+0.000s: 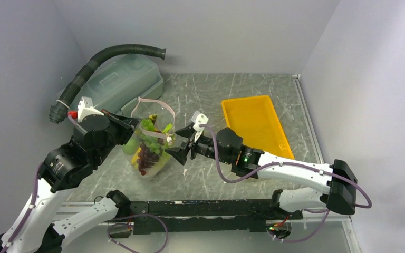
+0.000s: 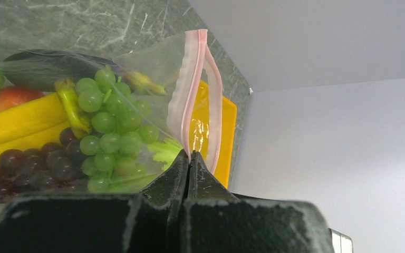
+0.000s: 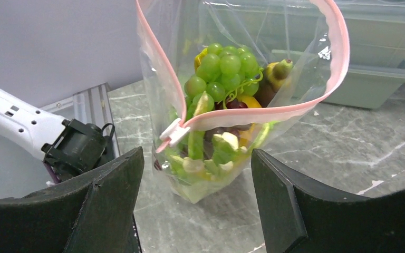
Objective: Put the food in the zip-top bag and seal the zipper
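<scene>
- Left of the yellow tray (image 1: 256,124), and well apart from it, we see the clear bag (image 1: 150,153) standing upright on the marbled table (image 1: 216,89), between the two claws.
- Inside the bag, we see the food piled up. Green grapes (image 3: 224,66) sit on top, dark grapes (image 2: 26,161) and yellow bananas (image 2: 21,118) lie lower down, and pale green pieces are near the bottom.
- Along the bag's mouth, the pink zipper (image 3: 274,108) gapes in a wide loop, so the mouth is unsealed. A small white slider (image 3: 171,133) sits at the end of the loop that faces the tray.
- On the side of the bag away from the tray, the left claw (image 2: 190,158) is closed on the zipper. We see it pinch only one of the two pink strips and hold the mouth up.
- Between the bag and the tray, the right claw (image 3: 196,155) has its jaws spread wide and points at the bag. It is just beside the bag and grips nothing.
- Farther from the tray than the bag, against the back wall, we see a translucent lidded tub (image 1: 121,79) with a dark ribbed hose (image 1: 116,52) arching over it.
</scene>
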Controlling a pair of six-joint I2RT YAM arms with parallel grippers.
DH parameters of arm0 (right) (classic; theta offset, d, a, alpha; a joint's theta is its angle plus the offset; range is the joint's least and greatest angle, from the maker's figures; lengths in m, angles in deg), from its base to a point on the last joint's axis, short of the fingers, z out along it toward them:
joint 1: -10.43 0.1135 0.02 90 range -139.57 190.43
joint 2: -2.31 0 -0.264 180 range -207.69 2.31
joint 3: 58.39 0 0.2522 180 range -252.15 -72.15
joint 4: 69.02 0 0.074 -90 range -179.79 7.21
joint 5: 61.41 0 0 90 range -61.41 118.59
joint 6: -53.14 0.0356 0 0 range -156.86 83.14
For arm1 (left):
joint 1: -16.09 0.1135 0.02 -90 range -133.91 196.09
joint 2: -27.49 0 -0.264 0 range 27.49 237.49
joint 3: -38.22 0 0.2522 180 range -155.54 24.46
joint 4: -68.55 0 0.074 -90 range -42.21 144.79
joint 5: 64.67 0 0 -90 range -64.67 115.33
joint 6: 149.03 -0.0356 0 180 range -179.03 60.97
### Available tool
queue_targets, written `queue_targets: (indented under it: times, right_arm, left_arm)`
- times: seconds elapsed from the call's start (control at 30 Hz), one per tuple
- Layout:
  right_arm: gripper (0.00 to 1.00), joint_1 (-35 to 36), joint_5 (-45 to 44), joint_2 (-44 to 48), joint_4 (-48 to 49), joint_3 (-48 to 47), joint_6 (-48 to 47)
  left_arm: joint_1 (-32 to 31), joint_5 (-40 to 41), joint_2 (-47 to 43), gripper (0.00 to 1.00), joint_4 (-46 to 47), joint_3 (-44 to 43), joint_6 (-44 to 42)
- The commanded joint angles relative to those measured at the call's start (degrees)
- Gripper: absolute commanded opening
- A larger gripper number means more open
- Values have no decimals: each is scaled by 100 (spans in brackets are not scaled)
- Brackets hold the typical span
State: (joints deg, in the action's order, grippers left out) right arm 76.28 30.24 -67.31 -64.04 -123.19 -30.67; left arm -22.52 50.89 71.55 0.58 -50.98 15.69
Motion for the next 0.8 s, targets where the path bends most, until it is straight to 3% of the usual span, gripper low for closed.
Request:
queue_targets:
  times: [0.0, 0.43, 0.63, 0.77]
  right_arm:
    - [78, 211, -332, -110, 605, -281, -31]
    - [77, 560, -1511, -651, 1199, -153, 155]
    - [75, 569, -1575, -900, 1586, -125, 230]
    - [68, 578, -1491, -1028, 1719, -159, 248]
  left_arm:
    - [-15, 264, -136, 0, 565, -297, 242]
    - [-14, 172, -111, 0, 694, -292, 305]
    - [-15, 195, -99, 0, 692, -379, 280]
    - [-15, 204, -100, 0, 708, -384, 280]
